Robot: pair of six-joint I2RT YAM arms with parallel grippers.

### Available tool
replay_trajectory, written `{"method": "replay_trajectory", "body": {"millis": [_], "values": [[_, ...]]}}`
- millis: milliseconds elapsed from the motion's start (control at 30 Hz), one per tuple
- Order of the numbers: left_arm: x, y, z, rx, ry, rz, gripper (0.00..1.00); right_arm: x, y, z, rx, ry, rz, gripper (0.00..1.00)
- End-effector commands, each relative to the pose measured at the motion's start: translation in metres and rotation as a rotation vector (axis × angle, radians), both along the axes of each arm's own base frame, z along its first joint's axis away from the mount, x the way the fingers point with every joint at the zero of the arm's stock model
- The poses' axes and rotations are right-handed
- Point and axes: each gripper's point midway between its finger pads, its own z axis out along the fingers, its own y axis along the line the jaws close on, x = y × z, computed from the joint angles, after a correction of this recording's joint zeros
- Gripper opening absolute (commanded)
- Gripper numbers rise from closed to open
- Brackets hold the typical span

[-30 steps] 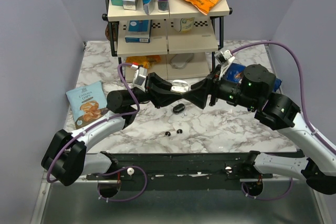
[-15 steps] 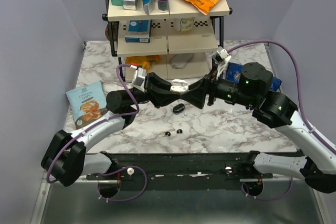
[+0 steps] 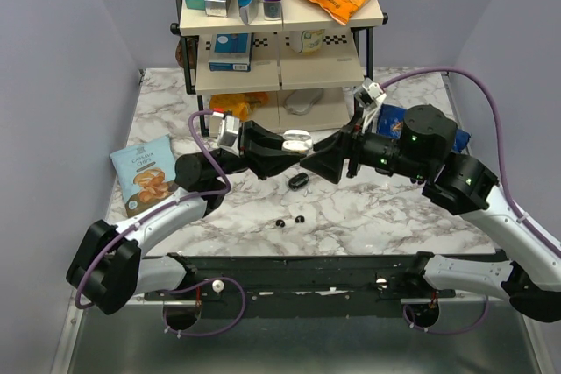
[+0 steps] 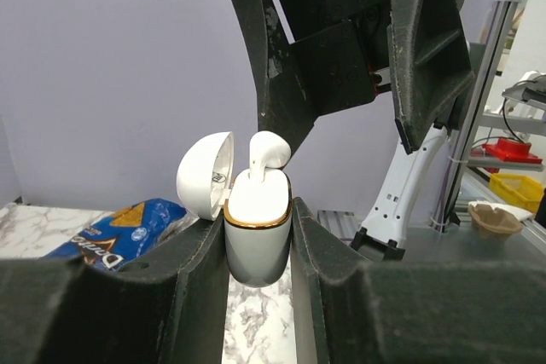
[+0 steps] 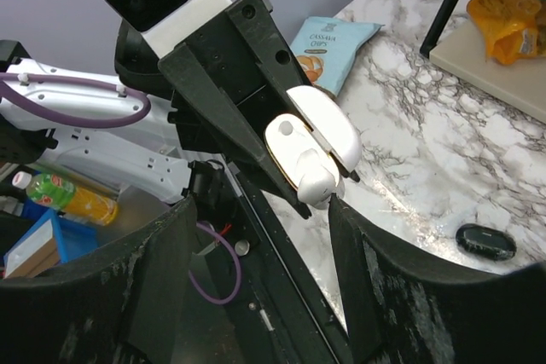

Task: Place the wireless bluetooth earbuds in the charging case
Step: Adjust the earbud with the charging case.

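Note:
My left gripper (image 4: 258, 240) is shut on a white charging case (image 4: 256, 228) with a gold rim and holds it up above the table. The case's lid (image 4: 203, 176) stands open. One white earbud (image 4: 269, 153) sticks partly out of the case's top. My right gripper (image 5: 263, 210) faces the case with its jaws wide open and nothing held. Its right fingertip (image 5: 334, 204) is just beside the earbud (image 5: 317, 183). From above, the case (image 3: 298, 140) sits between the two grippers.
A small black oval thing (image 3: 299, 180) lies on the marble table (image 3: 394, 216) below the grippers. Two tiny black bits (image 3: 280, 222) (image 3: 300, 218) lie nearer the front. A shelf rack (image 3: 280, 41) stands behind, a chips bag (image 3: 145, 172) at the left.
The left gripper has hardly moved with the case, and the gap between the two grippers looks about the same. The right gripper has stayed nearly where it was.

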Motion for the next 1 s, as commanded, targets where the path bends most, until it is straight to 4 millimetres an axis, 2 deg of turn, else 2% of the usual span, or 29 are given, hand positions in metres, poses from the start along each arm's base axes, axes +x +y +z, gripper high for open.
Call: {"method": "replay_trajectory", "body": {"millis": [0, 200, 300, 400, 433, 533, 667, 967], "values": [[-0.021, 0.019, 0.035, -0.142, -0.203, 0.033, 0.0, -0.002, -0.021, 0.026, 0.03, -0.076, -0.067, 0.73], [-0.035, 0.024, 0.04, -0.15, -0.227, -0.007, 0.0, 0.013, -0.05, 0.034, -0.014, -0.161, -0.209, 0.74], [-0.044, 0.025, 0.041, -0.147, -0.236, -0.048, 0.0, 0.024, -0.058, 0.024, -0.068, -0.197, -0.27, 0.73], [-0.051, 0.025, 0.04, -0.152, -0.231, -0.09, 0.0, 0.028, -0.056, 0.012, -0.1, -0.21, -0.264, 0.65], [-0.051, 0.025, 0.04, -0.151, -0.229, -0.095, 0.0, 0.026, -0.055, 0.01, -0.102, -0.212, -0.252, 0.59], [-0.05, 0.025, 0.039, -0.149, -0.224, -0.099, 0.0, 0.024, -0.047, 0.004, -0.106, -0.213, -0.213, 0.53], [-0.05, 0.024, 0.039, -0.147, -0.226, -0.1, 0.0, 0.024, -0.038, -0.004, -0.124, -0.203, -0.173, 0.53], [-0.048, 0.023, 0.04, -0.145, -0.224, -0.099, 0.0, 0.025, -0.029, -0.005, -0.125, -0.194, -0.144, 0.58]]}}
